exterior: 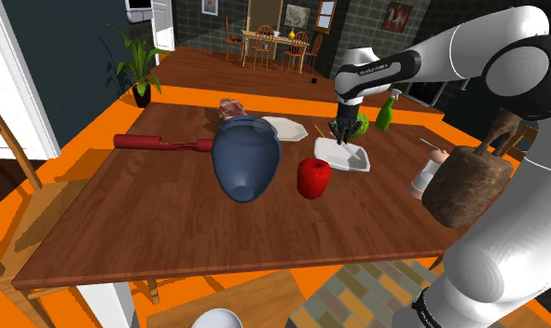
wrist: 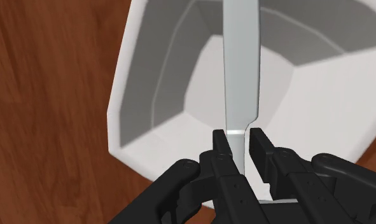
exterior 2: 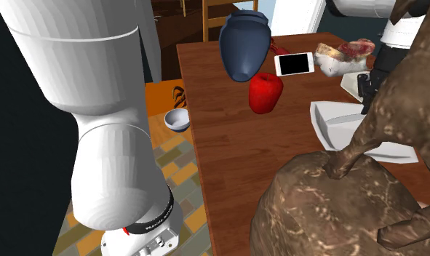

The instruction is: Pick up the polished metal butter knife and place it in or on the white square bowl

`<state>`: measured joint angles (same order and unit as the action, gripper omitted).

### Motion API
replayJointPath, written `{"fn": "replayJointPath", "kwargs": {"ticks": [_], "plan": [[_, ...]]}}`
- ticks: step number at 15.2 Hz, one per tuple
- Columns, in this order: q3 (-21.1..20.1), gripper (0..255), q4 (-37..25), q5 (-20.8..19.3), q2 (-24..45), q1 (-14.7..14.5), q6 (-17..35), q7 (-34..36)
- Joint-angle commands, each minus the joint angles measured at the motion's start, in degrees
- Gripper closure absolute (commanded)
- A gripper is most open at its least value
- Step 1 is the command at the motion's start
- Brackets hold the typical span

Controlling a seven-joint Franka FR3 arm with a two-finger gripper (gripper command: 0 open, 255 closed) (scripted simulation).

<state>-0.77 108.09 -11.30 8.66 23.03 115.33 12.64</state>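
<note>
Wrist view: black gripper (wrist: pixel 239 141) pinched the butter knife (wrist: pixel 241 63) by its handle, fingers barely parted, blade above the white square bowl (wrist: pixel 126 95).

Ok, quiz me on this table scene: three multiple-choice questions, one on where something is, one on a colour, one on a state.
1. Where is the knife's blade?
A. over the inside of the bowl
B. on the floor
C. inside a drawer

2. What colour is the apple?
A. green
B. red
C. yellow

3. How does the bowl sit?
A. upside down
B. open side up
C. on its edge

Answers:
1 A, since the wrist view shows the blade crossing the bowl's white hollow.
2 B, since it shows bright red in both exterior views.
3 B, since its inner walls and bottom face up toward the wrist camera.
</note>
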Motion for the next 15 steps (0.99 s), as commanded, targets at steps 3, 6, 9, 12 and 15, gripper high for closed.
{"fn": "replayJointPath", "kwargs": {"ticks": [3,6,9,12,15], "plan": [[0.1,255,1.6,-0.3,1.2,0.0,2.8,0.6],[0.1,255,2.3,-0.4,1.7,0.0,4.0,0.8],[0.1,255,2.3,-0.4,1.7,0.0,4.0,0.8],[0.1,255,2.3,-0.4,1.7,0.0,4.0,0.8],[0.1,0,2.2,-0.4,1.8,0.0,3.9,0.8]]}}
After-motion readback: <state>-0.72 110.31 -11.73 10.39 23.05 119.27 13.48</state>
